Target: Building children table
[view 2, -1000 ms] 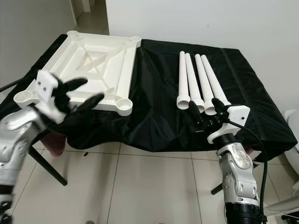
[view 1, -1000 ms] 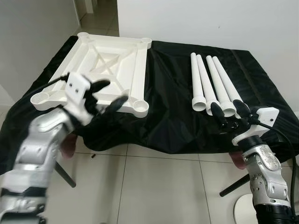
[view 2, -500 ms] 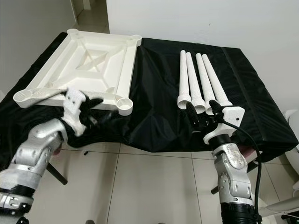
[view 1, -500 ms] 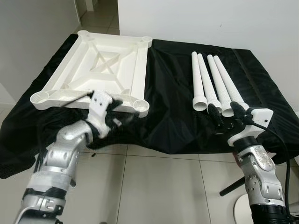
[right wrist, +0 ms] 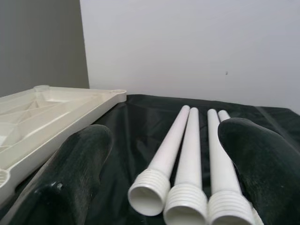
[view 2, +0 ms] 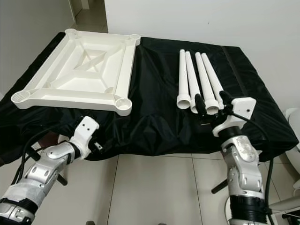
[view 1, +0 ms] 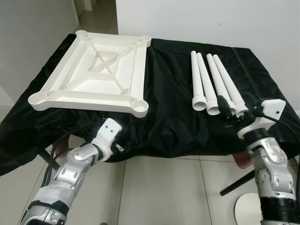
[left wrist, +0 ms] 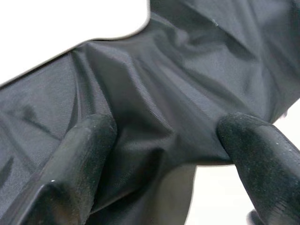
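The right gripper (view 2: 210, 104) hovers at the near end of the four white table legs (view 2: 197, 80), its two black fingers spread wide with nothing between them. The threaded ends of the legs (right wrist: 187, 197) sit just ahead of it, side by side and touching, the row running straight away from the gripper toward the wall.

Off to that gripper's left, well apart across the black cloth (view 1: 168, 103) that covers the table, the white tabletop (view 1: 96, 72) lies upside down, ribs and corner sockets facing up.

The left gripper (left wrist: 164, 154) is low, below the tabletop's near edge, pushed up against the cloth where it hangs over the table's front. Its fingers (left wrist: 82, 154) are parted, with a fold of the cloth bulging between them; nothing is pinched.

Below both arms is a tiled floor (view 1: 164, 192).
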You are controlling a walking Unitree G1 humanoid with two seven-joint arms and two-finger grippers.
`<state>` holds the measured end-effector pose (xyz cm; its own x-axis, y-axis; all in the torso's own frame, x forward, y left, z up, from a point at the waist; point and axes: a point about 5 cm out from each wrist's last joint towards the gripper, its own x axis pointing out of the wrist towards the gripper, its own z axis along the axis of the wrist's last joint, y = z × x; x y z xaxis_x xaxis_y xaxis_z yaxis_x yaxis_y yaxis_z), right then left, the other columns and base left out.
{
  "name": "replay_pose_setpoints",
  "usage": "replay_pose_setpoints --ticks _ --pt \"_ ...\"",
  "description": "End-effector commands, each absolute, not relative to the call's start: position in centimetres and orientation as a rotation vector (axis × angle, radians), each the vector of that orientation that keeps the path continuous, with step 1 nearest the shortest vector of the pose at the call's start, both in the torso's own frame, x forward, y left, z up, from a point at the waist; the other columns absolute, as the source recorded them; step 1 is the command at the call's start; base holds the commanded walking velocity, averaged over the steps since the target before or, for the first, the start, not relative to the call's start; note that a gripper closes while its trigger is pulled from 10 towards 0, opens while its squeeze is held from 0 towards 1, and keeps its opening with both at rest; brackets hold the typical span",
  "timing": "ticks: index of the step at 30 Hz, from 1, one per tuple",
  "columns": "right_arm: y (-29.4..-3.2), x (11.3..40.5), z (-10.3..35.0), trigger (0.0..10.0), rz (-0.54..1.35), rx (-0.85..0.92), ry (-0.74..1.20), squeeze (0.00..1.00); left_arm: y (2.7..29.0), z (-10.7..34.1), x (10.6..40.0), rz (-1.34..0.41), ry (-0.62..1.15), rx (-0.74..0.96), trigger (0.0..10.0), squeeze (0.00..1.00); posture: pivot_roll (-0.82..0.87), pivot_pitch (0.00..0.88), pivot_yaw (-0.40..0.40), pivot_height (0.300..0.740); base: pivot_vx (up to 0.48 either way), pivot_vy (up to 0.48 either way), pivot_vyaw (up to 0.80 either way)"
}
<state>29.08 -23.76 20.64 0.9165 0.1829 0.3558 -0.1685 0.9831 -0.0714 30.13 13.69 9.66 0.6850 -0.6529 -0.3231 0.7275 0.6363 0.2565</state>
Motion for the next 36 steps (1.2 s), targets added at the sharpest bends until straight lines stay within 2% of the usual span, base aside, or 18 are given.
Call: replay_pose_setpoints --ticks 1,2,5,7,8,9,12,15,20,26,31,32,33,35,36 --pt "-24.1 29.2 20.7 10.0 0.179 -0.056 -0.362 0.0 13.8 6.6 28.3 -0.882 0.348 0.435 10.0 0.0 -0.05 0.112 0.001 0.74 0.0 0.0 0.0" --pt "-24.1 29.3 20.9 10.0 0.181 -0.06 -0.366 0.0 13.9 6.1 27.4 -0.949 0.36 0.484 10.0 0.0 -0.05 0.112 0.001 0.74 0.0 0.0 0.0" --pt "-24.1 29.3 21.0 10.0 0.183 -0.064 -0.369 0.0 14.1 5.7 26.6 -1.01 0.372 0.533 10.0 0.0 -0.05 0.112 0.001 0.74 0.0 0.0 0.0" --pt "-24.2 29.4 21.3 10.0 0.189 -0.073 -0.374 0.0 14.7 5.5 25.0 -1.139 0.393 0.589 10.0 0.0 -0.04 0.117 -0.003 0.74 0.0 0.0 0.0" --pt "-24.2 29.4 21.3 10.0 0.189 -0.073 -0.374 0.0 14.7 5.5 25.0 -1.139 0.393 0.589 10.0 0.0 -0.04 0.117 -0.003 0.74 0.0 0.0 0.0" --pt "-24.1 29.5 21.3 10.0 0.195 -0.077 -0.375 0.0 15.1 6.2 24.1 -1.212 0.391 0.558 10.0 0.0 -0.04 0.117 -0.003 0.74 0.0 0.0 0.0" --pt "-24.1 29.5 21.3 10.0 0.195 -0.077 -0.375 0.0 15.1 6.2 24.1 -1.212 0.391 0.558 10.0 0.0 -0.04 0.117 -0.003 0.74 0.0 0.0 0.0" --pt "-23.9 30.0 21.3 10.0 0.212 -0.081 -0.373 0.0 15.7 10.1 23.9 -1.289 0.291 0.421 10.0 0.0 -0.03 0.116 -0.009 0.74 0.0 0.0 0.0" --pt "-23.6 30.3 21.4 10.0 0.226 -0.078 -0.377 0.0 16.0 13.1 25.0 -1.267 0.183 0.364 10.0 0.0 -0.03 0.116 -0.009 0.74 0.0 0.0 0.0" --pt "-23.0 30.8 21.7 10.0 0.25 -0.071 -0.389 0.0 16.7 19.2 27.8 -1.196 -0.069 0.289 10.0 0.0 -0.03 0.107 -0.014 0.74 0.0 0.0 0.0" --pt "-23.0 30.9 21.8 10.0 0.251 -0.068 -0.391 0.0 16.8 19.7 28.1 -1.182 -0.089 0.275 10.0 0.0 -0.03 0.107 -0.014 0.74 0.0 0.0 0.0" --pt "-22.8 31.0 21.9 10.0 0.246 -0.057 -0.398 0.0 16.5 20.3 29.3 -1.107 -0.129 0.252 10.0 0.0 -0.04 0.106 -0.014 0.74 0.0 0.0 0.0" --pt "-22.8 31.0 21.9 10.0 0.246 -0.057 -0.398 0.0 16.5 20.3 29.3 -1.107 -0.129 0.252 10.0 0.0 -0.04 0.106 -0.014 0.74 0.0 0.0 0.0" --pt "-22.2 31.2 21.9 10.0 0.22 -0.016 -0.41 0.0 15.5 20.4 31.6 -0.952 -0.135 0.189 10.0 0.0 -0.05 0.106 -0.019 0.74 0.0 0.0 0.0" --pt "-22.2 31.2 21.9 10.0 0.22 -0.016 -0.41 0.0 15.5 20.4 31.6 -0.952 -0.135 0.189 10.0 0.0 -0.05 0.106 -0.019 0.74 0.0 0.0 0.0"
